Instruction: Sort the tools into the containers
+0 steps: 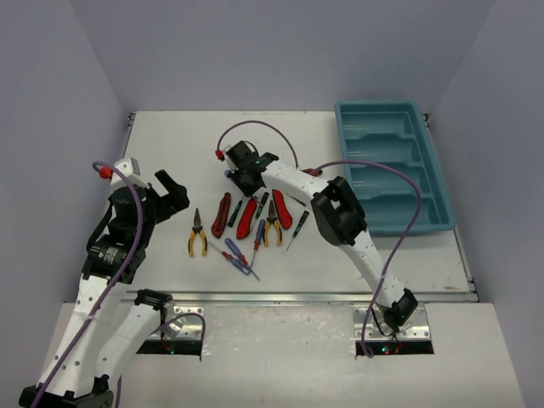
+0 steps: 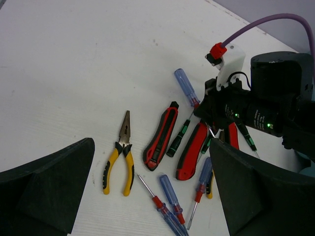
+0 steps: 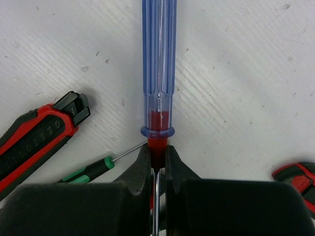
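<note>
The teal tray (image 1: 395, 166) sat at the far right of the white table (image 1: 170, 144), its four long compartments side by side and showing only their own teal floors. Every tool lay outside it, in a loose cluster at the middle of the table, well to the tray's left.

The right gripper (image 3: 157, 153) was down at the far edge of that cluster, its fingers clamped on the red collar of a blue-handled screwdriver (image 3: 158, 59), just below the handle. The handle was clear blue plastic, ribbed lengthwise, and pointed straight away from the fingers. Whether it rested on the table or hung just above could not be told.

Just left of it lay a red-and-black knife (image 3: 42, 137) and a thin black-and-green screwdriver (image 3: 93, 169). Nearer in the pile were two more red knives (image 1: 248, 217), yellow-handled pliers (image 1: 272, 225) and a few small blue screwdrivers (image 1: 240, 257) crossing one another.

Yellow-handled pliers (image 2: 120, 157) lay apart at the left of the cluster, their nose pointing far.

The left gripper (image 1: 172, 191) hung over the table's left side, its fingers wide apart and holding nothing.
</note>
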You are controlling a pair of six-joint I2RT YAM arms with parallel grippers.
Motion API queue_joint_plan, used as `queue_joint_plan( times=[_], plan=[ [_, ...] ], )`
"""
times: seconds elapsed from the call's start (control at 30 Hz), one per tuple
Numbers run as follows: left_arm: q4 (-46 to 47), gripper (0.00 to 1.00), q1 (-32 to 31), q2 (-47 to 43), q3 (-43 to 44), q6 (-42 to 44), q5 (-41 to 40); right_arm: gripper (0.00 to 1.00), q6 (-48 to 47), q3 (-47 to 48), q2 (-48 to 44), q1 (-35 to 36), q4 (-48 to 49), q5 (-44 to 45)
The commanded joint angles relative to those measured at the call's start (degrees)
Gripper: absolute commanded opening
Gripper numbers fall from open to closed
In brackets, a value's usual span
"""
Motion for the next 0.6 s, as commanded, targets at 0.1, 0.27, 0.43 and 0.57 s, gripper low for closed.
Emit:
queue_joint_plan(
  times=[0.1, 0.27, 0.43, 0.57],
  plan=[
    [2.85, 1.0, 0.11, -0.34, 0.09, 0.88, 0.72, 0.0, 3.89, -3.13, -8.19, -0.48, 1.64, 3.56],
    [2.85, 1.0, 0.11, -0.51, 0.02, 0.88, 0.63, 0.0, 7.97, -3.99, -13.71, -2.64, 1.8, 3.51],
    [2.85, 1.0, 0.03, -0.51, 0.05, 0.88, 0.66, 0.0, 12.97, -6.84, -19.11, -8.85, 3.52, -1.04],
    [2.76, 1.0, -0.1, -0.6, 0.06, 0.88, 0.63, 0.0, 18.12, -7.37, -22.45, -16.17, 3.49, 0.11]
  ],
)
